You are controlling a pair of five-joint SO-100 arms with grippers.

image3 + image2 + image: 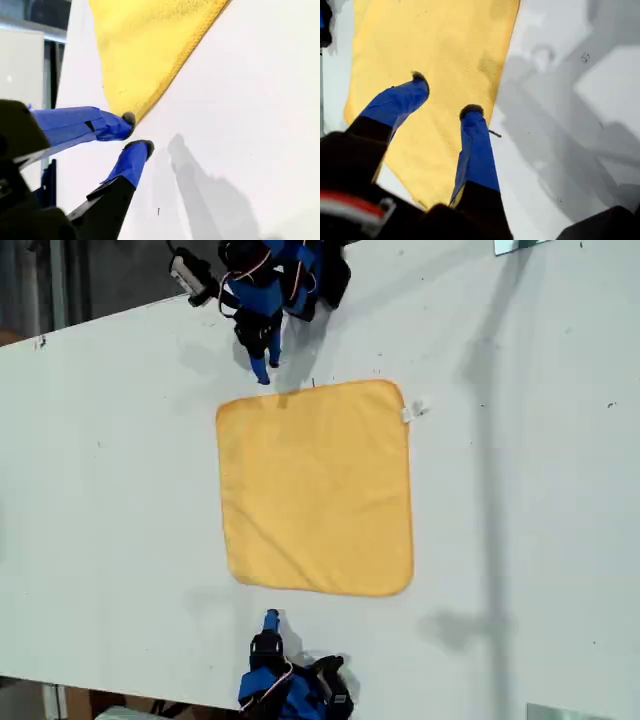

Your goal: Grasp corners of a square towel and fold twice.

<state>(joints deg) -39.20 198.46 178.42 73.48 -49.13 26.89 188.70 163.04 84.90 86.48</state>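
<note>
The towel (315, 490) lies spread flat and unfolded in the middle of the white table (120, 490). Its edges run roughly square to the exterior view, and its small white tag (414, 411) sticks out from the corner at the upper right. My first gripper (270, 618) reaches in from the top edge of the exterior view. Its tip is just off the towel's upper edge, beside the upper left corner, and it does not touch the cloth. In the first wrist view the jaws of my first gripper (445, 95) stand well apart with nothing between them. The yellow towel (435, 40) stretches away beneath them, with grey shadows on the table beside it. My second gripper (262, 375) comes in from the bottom of the exterior view and points up at the towel's lower edge, close to the lower left corner. In the second wrist view my second gripper (136, 132) has its jaws only a little apart and holds nothing. One fingertip (128, 120) is right at the rounded edge of the towel (145, 45), though I cannot tell whether it touches the cloth. The other fingertip is over bare table.
</note>
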